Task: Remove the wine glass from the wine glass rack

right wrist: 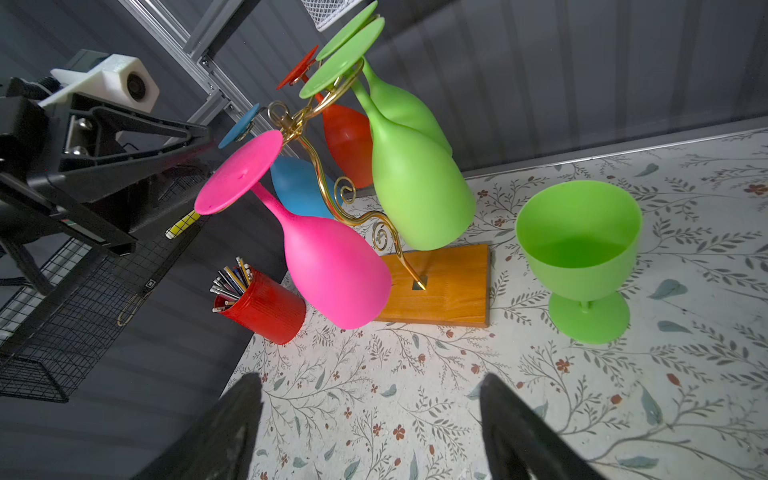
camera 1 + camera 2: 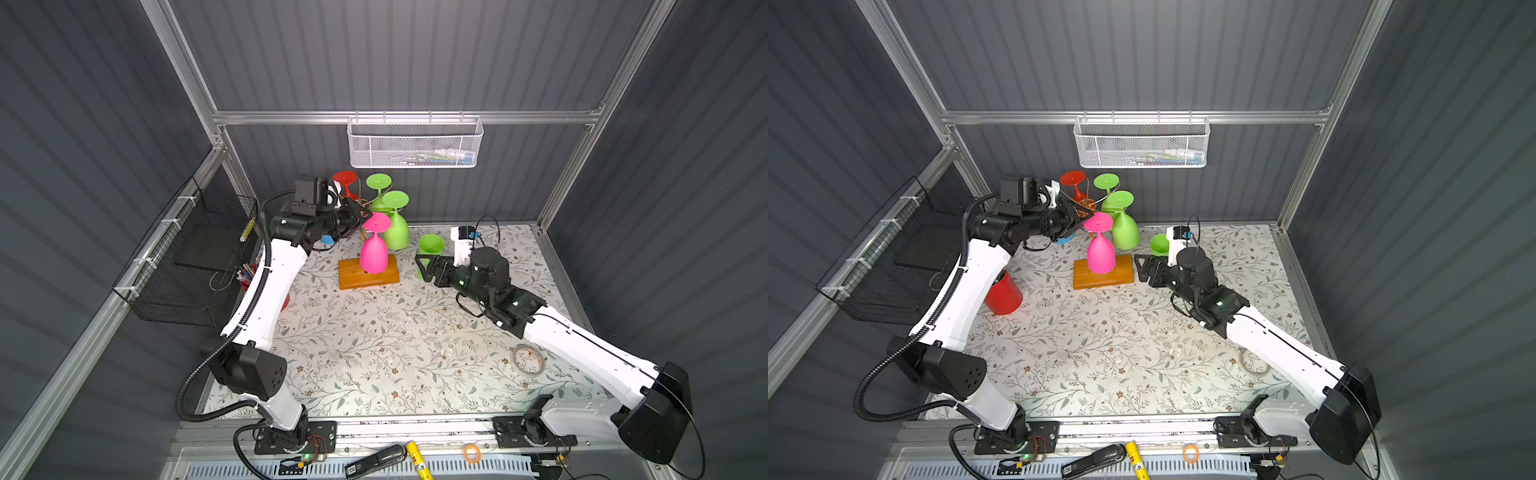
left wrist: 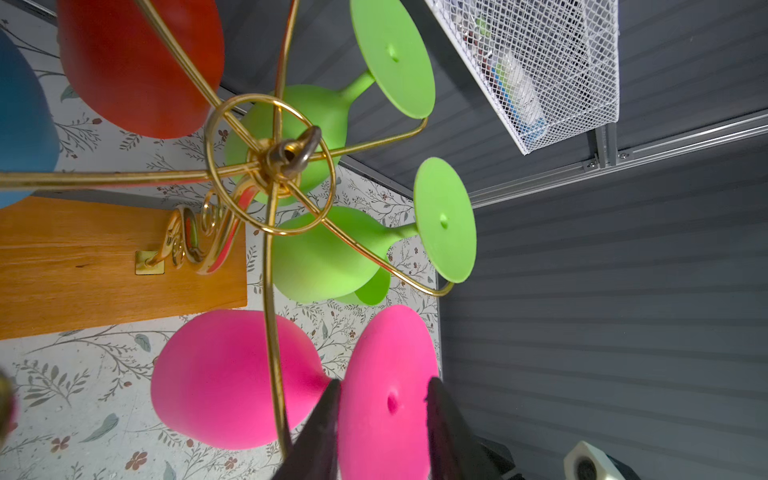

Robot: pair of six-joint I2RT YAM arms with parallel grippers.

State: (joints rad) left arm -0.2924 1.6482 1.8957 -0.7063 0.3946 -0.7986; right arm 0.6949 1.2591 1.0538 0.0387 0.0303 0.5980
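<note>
At the gold wire rack, the left gripper straddles the disc foot of the matte pink glass, grip unclear; the right gripper gapes empty near the rack.

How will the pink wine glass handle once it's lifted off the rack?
The pink wine glass looks like matte plastic, so it is probably light and not brittle. It hangs upside down by its foot on the rack, so the big bowl may swing if gripped there. Laid down, it would probably roll.
</note>
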